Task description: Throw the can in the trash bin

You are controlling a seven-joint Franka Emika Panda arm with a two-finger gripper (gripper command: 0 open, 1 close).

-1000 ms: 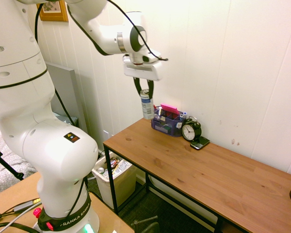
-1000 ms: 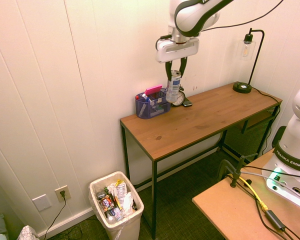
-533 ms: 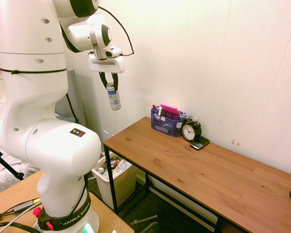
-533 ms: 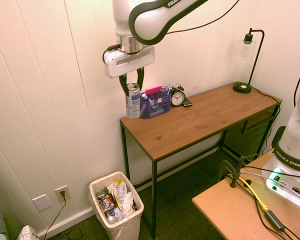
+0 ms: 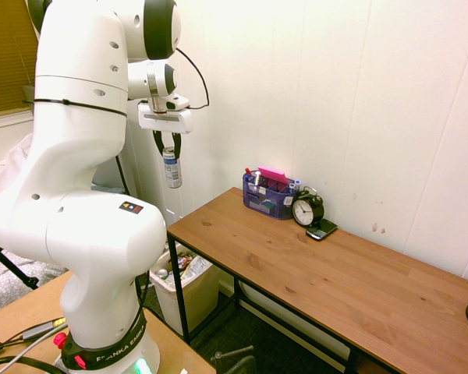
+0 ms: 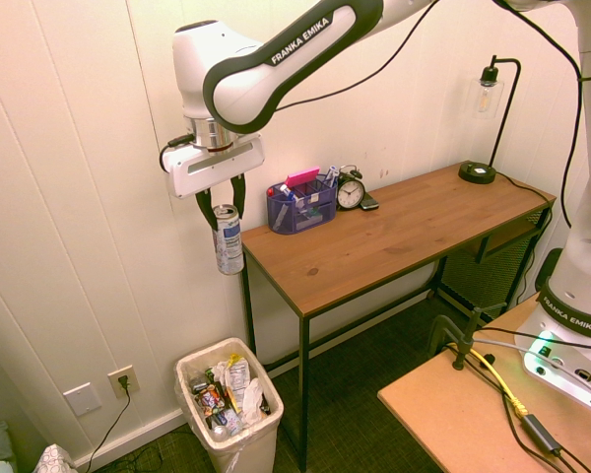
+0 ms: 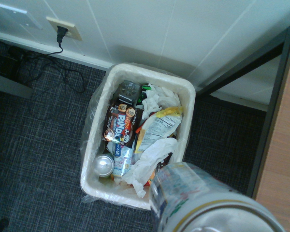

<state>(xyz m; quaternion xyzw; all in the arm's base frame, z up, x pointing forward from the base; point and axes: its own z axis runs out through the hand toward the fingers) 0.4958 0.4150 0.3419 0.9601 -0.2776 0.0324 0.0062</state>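
Note:
My gripper hangs in the air past the left end of the wooden table, shut on the top of the can, a tall slim silver can with a blue-and-white label. The first exterior view shows the same gripper with the can hanging upright under it. The white trash bin stands on the floor below, full of colourful rubbish. In the wrist view the can fills the lower right and the trash bin lies straight beneath, slightly off to one side of the can.
The wooden table carries a blue mesh organiser, a black alarm clock and a desk lamp. The table's black frame leg runs close beside the bin. A wall socket sits low on the panelled wall.
The arm has swung the can away from the organiser, off the table's left end, and lowered it to above the trash bin. The grip on the can is unchanged.

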